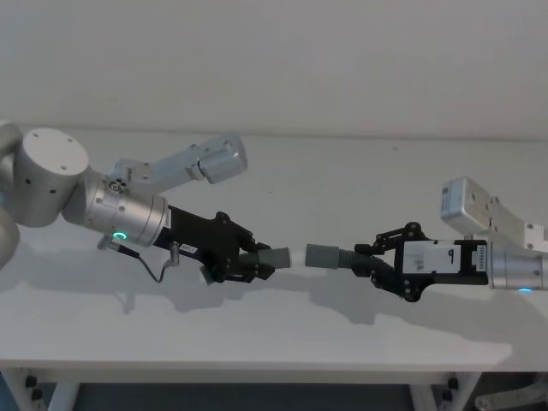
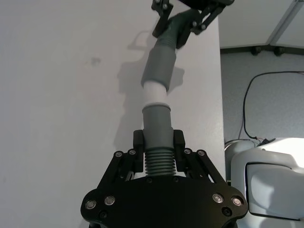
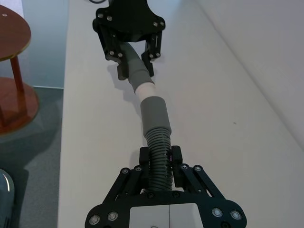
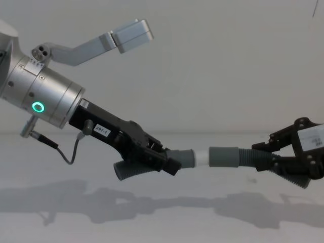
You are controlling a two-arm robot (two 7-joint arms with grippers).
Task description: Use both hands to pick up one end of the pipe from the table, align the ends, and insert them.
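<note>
Both pipe pieces are held in the air above the bench (image 1: 282, 334), and the coming move is judged to turn on how their two collar ends face each other.

In the head view the left claw (image 1: 253, 263) is closed on the left pipe piece (image 1: 276, 257), gripped at its ribbed part, with the collar pointing toward 3 o'clock. The right claw (image 1: 366, 261) is closed on the right pipe piece (image 1: 328, 255), its collar pointing toward 9 o'clock.

In the chest view a short white inner section (image 4: 201, 157) is seen between the two grey collars, bridging them; whether it is already partly seated cannot be told. The long axes lie almost on one line, with a slight kink visible in the wrist views. A straight push along that line is judged to be what remains.
</note>
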